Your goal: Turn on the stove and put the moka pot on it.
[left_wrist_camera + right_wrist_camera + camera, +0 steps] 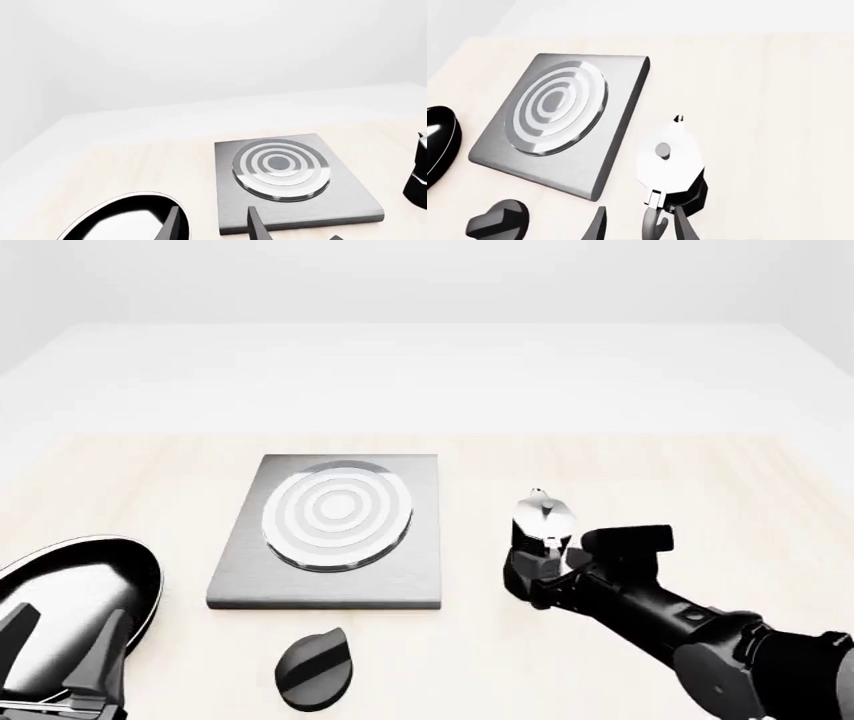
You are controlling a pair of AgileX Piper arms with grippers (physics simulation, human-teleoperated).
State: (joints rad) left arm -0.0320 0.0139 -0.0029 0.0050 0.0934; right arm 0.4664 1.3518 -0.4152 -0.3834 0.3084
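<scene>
With the right gripper (537,575) jaws spread about the handle of the pot (541,530), standing right of the stove (400,580), close squarely before lifting; left gripper (60,645) jaws gape empty.

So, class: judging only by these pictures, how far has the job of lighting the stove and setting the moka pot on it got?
Done: nothing that shows. The stove burner is bare, and whether the knob has been turned cannot be told.
In hand: the right pincer is at the moka pot, its fingers astride the handle; the pot stands on the table beside the stove.
Left: move the pot onto the burner. The left pincer hangs over the frying pan.
</scene>
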